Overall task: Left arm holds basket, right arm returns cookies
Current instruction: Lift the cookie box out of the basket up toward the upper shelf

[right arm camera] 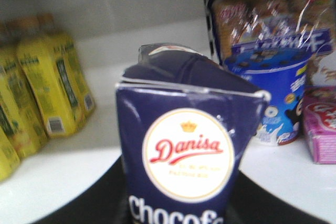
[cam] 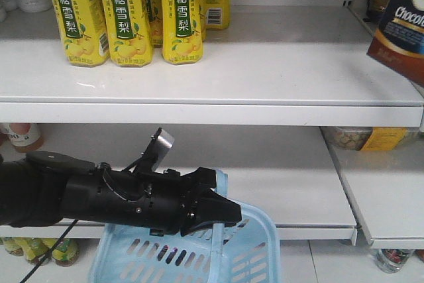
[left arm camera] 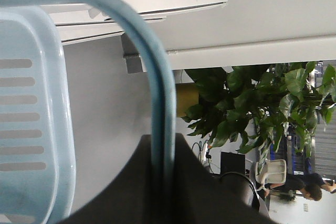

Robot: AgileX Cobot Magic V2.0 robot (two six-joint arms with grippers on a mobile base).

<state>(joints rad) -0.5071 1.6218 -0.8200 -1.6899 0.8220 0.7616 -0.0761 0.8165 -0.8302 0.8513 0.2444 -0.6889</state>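
The light blue basket hangs low in front of the shelves, its thin handle pinched between the dark jaws of my left gripper, which is shut on it. The basket's slotted wall fills the left of the left wrist view. The navy cookies box with a round Danisa logo stands between the black jaws of my right gripper, shut on it. In the front view only a tilted corner of the cookies box shows at the top right, over the upper shelf's right end; the right arm is out of that view.
Yellow drink bottles stand at the upper shelf's left and also show in the right wrist view. A blue cup, bagged snacks and a pink box sit to the right behind a shelf upright. A lower white shelf lies behind the basket.
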